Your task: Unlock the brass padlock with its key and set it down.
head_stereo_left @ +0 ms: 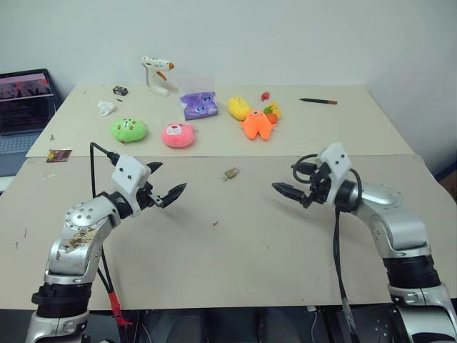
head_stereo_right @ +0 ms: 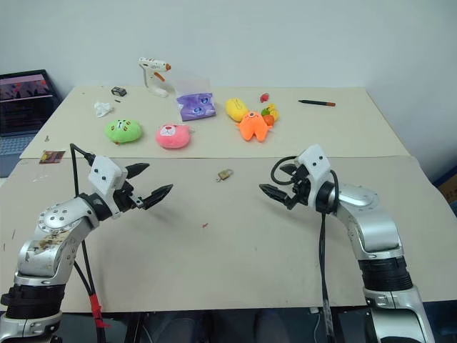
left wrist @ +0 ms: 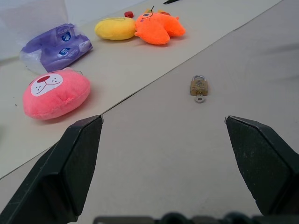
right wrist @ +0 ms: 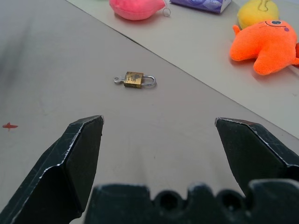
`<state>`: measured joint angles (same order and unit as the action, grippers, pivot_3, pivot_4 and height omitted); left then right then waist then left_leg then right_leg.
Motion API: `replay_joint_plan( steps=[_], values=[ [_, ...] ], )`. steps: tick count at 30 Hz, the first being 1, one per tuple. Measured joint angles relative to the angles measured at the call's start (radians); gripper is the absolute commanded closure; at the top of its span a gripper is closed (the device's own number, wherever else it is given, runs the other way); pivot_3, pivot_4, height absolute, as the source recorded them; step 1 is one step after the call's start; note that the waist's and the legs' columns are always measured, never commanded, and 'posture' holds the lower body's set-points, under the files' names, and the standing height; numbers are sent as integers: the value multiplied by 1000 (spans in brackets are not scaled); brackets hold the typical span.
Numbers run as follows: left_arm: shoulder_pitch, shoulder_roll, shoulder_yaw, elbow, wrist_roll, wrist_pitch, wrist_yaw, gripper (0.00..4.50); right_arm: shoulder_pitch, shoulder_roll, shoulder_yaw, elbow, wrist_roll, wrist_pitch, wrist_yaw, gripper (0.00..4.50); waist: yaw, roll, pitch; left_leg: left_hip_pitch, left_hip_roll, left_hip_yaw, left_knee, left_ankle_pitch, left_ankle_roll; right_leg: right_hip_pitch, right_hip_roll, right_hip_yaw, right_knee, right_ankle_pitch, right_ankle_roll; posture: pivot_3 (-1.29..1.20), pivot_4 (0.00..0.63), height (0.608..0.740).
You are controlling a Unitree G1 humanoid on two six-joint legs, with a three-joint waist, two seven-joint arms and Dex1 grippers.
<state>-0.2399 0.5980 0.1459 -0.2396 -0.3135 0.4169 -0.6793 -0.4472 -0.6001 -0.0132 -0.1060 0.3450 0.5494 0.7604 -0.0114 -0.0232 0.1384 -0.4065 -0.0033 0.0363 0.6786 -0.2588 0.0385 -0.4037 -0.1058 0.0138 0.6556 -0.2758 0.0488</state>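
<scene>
Lying unobstructed between both spread-fingered grippers, left gripper (head_stereo_left: 166, 184) and right gripper (head_stereo_left: 284, 180), brass padlock (head_stereo_left: 230, 173) nears pink plush (head_stereo_left: 178, 134).

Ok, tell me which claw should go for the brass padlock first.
Probably the right claw: in the head views the brass padlock lies on the table between both open claws, a little nearer the right one. The left claw is open too, so it is a close call.

I see two beige tables (head_stereo_left: 285, 236) butted together; brass padlock (head_stereo_left: 230, 174) on the near one, plush toys (head_stereo_left: 178, 134) and perhaps a glue gun (head_stereo_left: 156, 74) behind.
</scene>
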Motion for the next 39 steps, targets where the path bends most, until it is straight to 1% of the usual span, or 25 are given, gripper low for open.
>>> replay_joint_plan(
  steps=[7, 8, 10, 11, 14, 16, 18, 20, 23, 26, 29, 35, 39],
  values=[
    [-8, -3, 0, 14, -18, -1, -16, 21, 0, -1, 0, -1, 0, 0, -1, 0, 0, 0, 0, 0, 0, 0, 0, 0, 0, 0, 0, 0, 0, 0, 0, 0, 150, 738],
    [-26, -14, 1, 26, -28, 3, -14, 21, 1, -1, -2, -3, 0, 0, -6, 0, 0, 0, 0, 0, 0, 0, 0, 0, 0, 0, 0, 0, 0, 0, 0, 0, 150, 738],
    [-82, -68, 5, 49, -68, 25, -1, 21, 1, 0, -6, -18, 1, 5, -24, 0, 8, 0, 0, 0, 0, 0, 1, 0, 0, 0, 0, 0, 0, 0, 0, 0, 150, 738],
    [-98, -79, -5, 61, -70, 25, -1, 21, 3, 1, -9, -31, 2, 8, -33, 0, 9, 0, 0, 0, 0, 0, 1, 0, 0, 0, 0, 0, 0, 0, 0, 0, 150, 738],
    [-141, -99, -97, 125, -19, -2, -9, 21, 28, 5, -30, -87, 12, 27, -65, 0, 14, 0, 0, 0, -1, 0, 0, 0, 0, 1, 0, 0, 1, 0, 0, 0, 150, 738],
    [-200, -178, -148, 228, 6, -20, -4, 21, 65, 8, -54, -125, 16, 45, -95, 0, 24, 0, 0, -2, -2, 0, 2, 0, 0, 1, 0, -1, 1, 0, 1, 0, 150, 738],
    [-303, -257, -207, 389, 53, -60, 10, 21, 109, 19, -73, -175, 24, 64, -128, 0, 33, -1, 0, -3, -3, -2, 4, 0, 0, 0, 0, -2, 0, 1, 2, 0, 150, 738],
    [-410, -311, -243, 547, 90, -115, 12, 21, 150, 24, -88, -224, 33, 77, -158, 0, 31, -1, 0, -4, -4, -2, 4, 0, 1, 0, 0, -2, 0, 1, 2, 0, 150, 738],
    [-554, -357, -258, 793, 144, -209, 13, 21, 202, 30, -125, -284, 43, 101, -200, 0, 21, -1, 1, -4, -5, -1, 4, 0, 1, 0, 0, -1, -1, 1, 3, 0, 150, 738],
    [-658, -395, -262, 1001, 178, -282, 4, 21, 252, 36, -161, -329, 52, 119, -239, 0, 17, -2, 1, -4, -6, -1, 4, -1, 2, -1, 0, -1, -2, 1, 3, 0, 150, 738],
    [-719, -410, -265, 1158, 206, -338, -20, 21, 286, 44, -171, -381, 60, 138, -271, 0, 11, -2, 1, -4, -6, -1, 4, -1, 2, 0, 0, -1, -2, 1, 3, 0, 150, 738],
    [-751, -413, -271, 1316, 256, -393, -61, 21, 312, 47, -192, -430, 71, 156, -312, 0, 11, -2, 1, -4, -6, -1, 4, -1, 2, 0, 0, -1, -1, 1, 3, 0, 150, 738],
    [-768, -419, -276, 1359, 285, -415, -103, 21, 314, 47, -194, -435, 73, 161, -327, 0, 13, -2, 1, -4, -6, -1, 4, -1, 2, 0, 0, -1, -1, 1, 3, 0, 150, 738]
  ],
)
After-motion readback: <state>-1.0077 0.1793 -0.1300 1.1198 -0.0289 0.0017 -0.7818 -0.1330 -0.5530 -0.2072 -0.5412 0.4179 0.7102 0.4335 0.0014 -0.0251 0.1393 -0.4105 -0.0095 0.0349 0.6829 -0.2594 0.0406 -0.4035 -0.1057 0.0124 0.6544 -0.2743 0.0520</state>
